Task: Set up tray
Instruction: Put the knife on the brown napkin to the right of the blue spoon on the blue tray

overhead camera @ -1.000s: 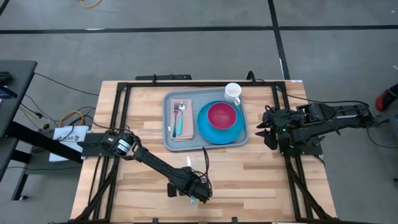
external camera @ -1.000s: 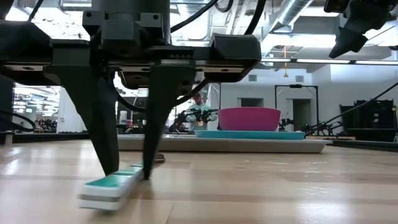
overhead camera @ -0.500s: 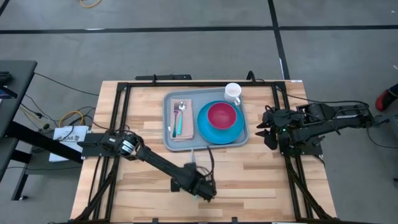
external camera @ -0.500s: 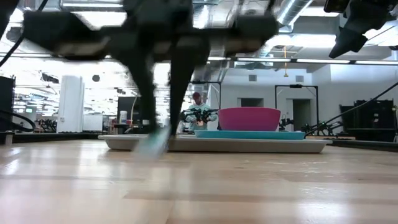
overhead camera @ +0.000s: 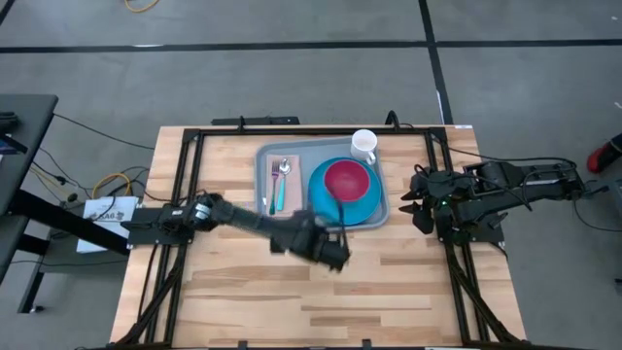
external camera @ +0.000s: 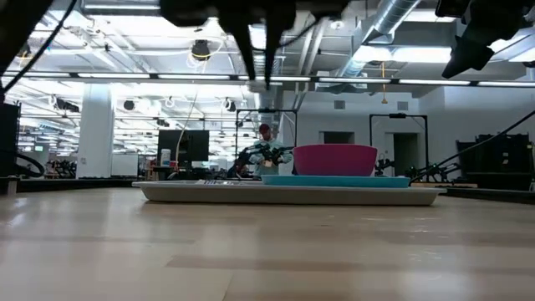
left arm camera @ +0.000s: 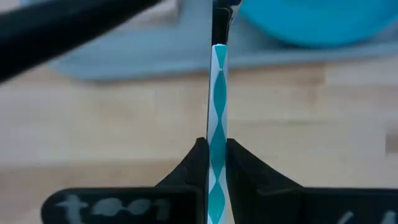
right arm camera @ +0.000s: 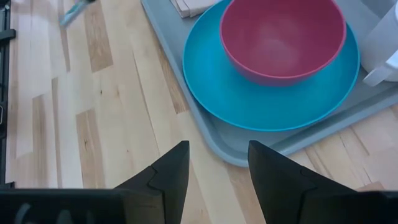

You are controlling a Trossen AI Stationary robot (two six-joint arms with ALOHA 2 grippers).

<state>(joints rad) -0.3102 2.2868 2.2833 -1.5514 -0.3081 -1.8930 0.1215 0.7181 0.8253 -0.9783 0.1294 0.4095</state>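
Observation:
The grey-blue tray (overhead camera: 267, 216) lies at the table's far middle. It carries a blue plate (overhead camera: 362, 207) with a magenta bowl (overhead camera: 347, 180), a white mug (overhead camera: 363, 144), and a tan napkin (overhead camera: 289, 201) with two utensils on it. My left gripper (overhead camera: 332, 251) hovers just off the tray's near edge, high above the table in the low view (external camera: 259, 58). It is shut on a utensil with a teal-and-white handle (left arm camera: 217, 93) and a dark far end. My right gripper (overhead camera: 418, 200) hangs open beside the tray's right edge (right arm camera: 214, 168). My left gripper pinches the utensil's teal-and-white handle (left arm camera: 217, 134) between its two fingers (left arm camera: 198, 163). The utensil runs out past the fingertips, and its dark end (left arm camera: 219, 25) shows over the tray's near rim. It is lifted clear of the table.
Bare wood lies along the table's near half (overhead camera: 292, 301) and left of the tray. Black frame rails (overhead camera: 185, 185) run along the left and right sides. A person shows in the room far behind the tray (external camera: 266, 134).
My left gripper, shut on the utensil that lay near the table's near edge, has risen and swung toward the far edge and the tray. The utensil has left the table and is now held high off it.

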